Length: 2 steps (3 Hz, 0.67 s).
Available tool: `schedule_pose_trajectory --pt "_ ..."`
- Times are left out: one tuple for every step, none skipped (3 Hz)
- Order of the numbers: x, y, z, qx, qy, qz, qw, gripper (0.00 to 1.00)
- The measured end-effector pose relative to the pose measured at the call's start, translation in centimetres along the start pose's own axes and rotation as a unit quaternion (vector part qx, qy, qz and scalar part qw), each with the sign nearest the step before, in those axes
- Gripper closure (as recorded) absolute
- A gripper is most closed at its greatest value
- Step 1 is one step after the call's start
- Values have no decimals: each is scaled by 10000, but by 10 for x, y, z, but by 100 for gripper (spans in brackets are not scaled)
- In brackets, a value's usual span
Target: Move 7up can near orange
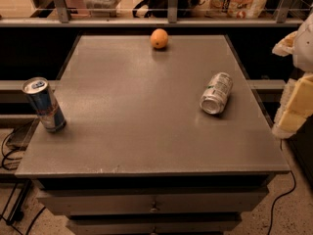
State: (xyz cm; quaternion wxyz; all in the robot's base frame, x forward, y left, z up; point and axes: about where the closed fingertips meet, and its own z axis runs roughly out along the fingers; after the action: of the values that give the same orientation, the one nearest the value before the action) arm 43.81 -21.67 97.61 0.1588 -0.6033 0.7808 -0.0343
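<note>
The 7up can (pixel 216 93), silver-white with green markings, lies on its side on the right part of the grey table top (pixel 142 106), its bottom end facing the front. The orange (pixel 159 38) sits at the far edge of the table, near the middle, well apart from the can. My gripper (pixel 296 106) shows as pale white and yellowish parts at the right edge of the view, beyond the table's right side and to the right of the 7up can. It touches nothing on the table.
A taller blue-and-silver can (pixel 44 105) stands upright near the table's left edge. Drawers (pixel 154 204) sit below the table front. A railing and shelf with bags (pixel 239 1) run behind the table. Cables (pixel 10 151) lie on the floor at the left.
</note>
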Motion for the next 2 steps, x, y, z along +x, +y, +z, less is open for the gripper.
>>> schedule_pose_trajectory --pt "0 0 0 0 0 0 10000 0" --pt "1 -1 3 -21 -51 66 10000 0"
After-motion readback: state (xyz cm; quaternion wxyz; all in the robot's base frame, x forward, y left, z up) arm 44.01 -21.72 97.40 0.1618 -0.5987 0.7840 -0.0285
